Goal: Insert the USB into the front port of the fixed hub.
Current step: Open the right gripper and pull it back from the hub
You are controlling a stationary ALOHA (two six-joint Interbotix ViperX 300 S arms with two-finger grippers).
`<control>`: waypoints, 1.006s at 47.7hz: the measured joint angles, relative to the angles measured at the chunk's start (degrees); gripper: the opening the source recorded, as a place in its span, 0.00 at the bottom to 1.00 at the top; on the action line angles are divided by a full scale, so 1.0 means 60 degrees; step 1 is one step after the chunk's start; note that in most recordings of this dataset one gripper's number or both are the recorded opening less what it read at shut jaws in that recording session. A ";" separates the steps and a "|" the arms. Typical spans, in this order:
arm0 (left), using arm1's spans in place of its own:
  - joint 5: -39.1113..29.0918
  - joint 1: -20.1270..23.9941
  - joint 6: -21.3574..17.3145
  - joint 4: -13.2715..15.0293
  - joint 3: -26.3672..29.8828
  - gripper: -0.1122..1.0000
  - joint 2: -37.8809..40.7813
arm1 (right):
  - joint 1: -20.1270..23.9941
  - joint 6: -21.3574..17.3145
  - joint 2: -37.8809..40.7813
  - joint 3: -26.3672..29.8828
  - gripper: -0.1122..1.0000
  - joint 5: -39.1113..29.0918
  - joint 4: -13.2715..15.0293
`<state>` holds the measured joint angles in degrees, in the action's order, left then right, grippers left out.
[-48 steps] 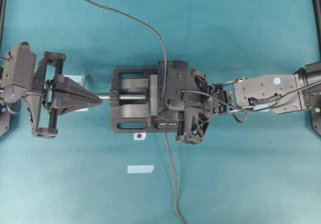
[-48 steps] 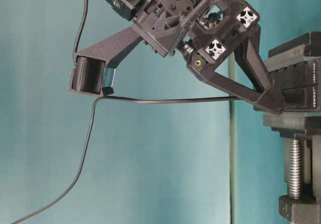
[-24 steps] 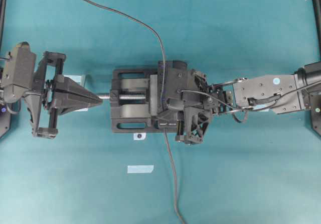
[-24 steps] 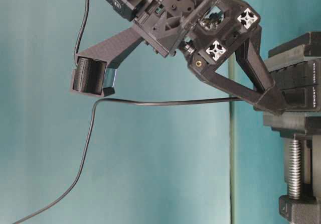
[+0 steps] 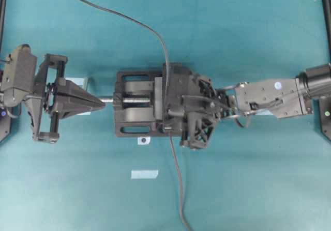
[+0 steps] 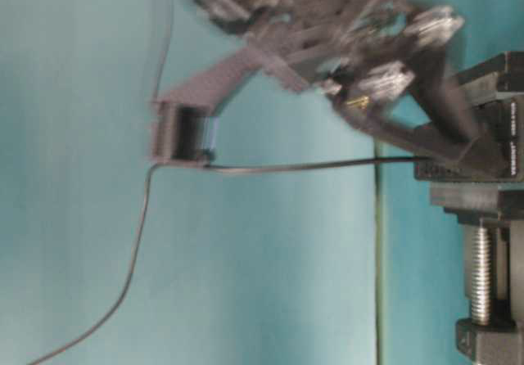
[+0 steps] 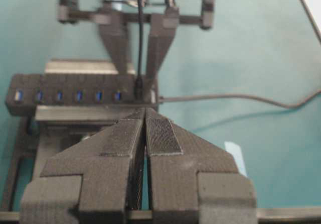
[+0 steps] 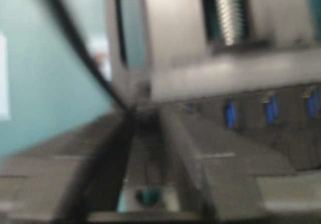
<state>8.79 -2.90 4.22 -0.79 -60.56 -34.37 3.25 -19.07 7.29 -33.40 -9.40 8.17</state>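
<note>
The fixed hub [image 7: 30, 106] lies clamped in the vise, and six blue slots show along it. The USB plug [image 7: 139, 89] stands upright in the row's seventh, end slot, so the front port is hidden under it. The USB's thin cable [image 7: 140, 28] rises straight up from the plug and arcs away to the far left [image 5: 103, 11]. My right gripper [image 7: 139, 78] reaches down over that end of the hub, open, with a finger on each side of the plug, and is motion-blurred [image 6: 471, 156]. My left gripper [image 5: 105, 100] is shut and empty, left of the vise.
The black vise [image 5: 132, 125] with its silver screw [image 5: 132, 100] sits mid-table, the screw pointing at my left gripper. The hub's own cable [image 5: 176, 184] runs from the hub's near end toward the front edge. A pale tape strip [image 5: 145, 174] lies in front of the vise.
My right gripper has pressed lower onto the hub, and its jaws have parted from the plug. It is blurred with motion now. The left arm has not moved.
</note>
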 measured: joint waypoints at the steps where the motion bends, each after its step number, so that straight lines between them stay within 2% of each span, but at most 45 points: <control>1: 0.0059 -0.0015 0.0015 0.0000 0.0000 0.10 0.0000 | 0.0029 0.0000 0.0000 0.0015 0.61 -0.0044 0.0000; 5: 0.0176 -0.0015 0.0015 0.0000 0.0059 0.10 0.0000 | 0.0044 0.0015 -0.0015 0.0117 0.75 -0.0249 0.0000; 7: 0.0205 0.0000 0.0015 0.0000 0.0103 0.10 -0.0015 | 0.0059 0.0015 -0.0029 0.0176 0.78 -0.0425 -0.0015; 34: 0.0249 -0.0015 -0.0029 0.0000 0.0073 0.10 -0.0015 | -0.0161 0.0015 -0.0776 0.0454 0.79 -0.2124 0.0000; 48: 0.0264 -0.0015 0.0000 0.0000 -0.0205 0.10 -0.0073 | -0.0161 0.0000 -0.1377 0.0439 0.79 -0.2446 0.0000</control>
<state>10.37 -2.99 4.22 -0.79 -61.79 -34.80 2.29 -19.07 -0.97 -30.76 -24.08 8.17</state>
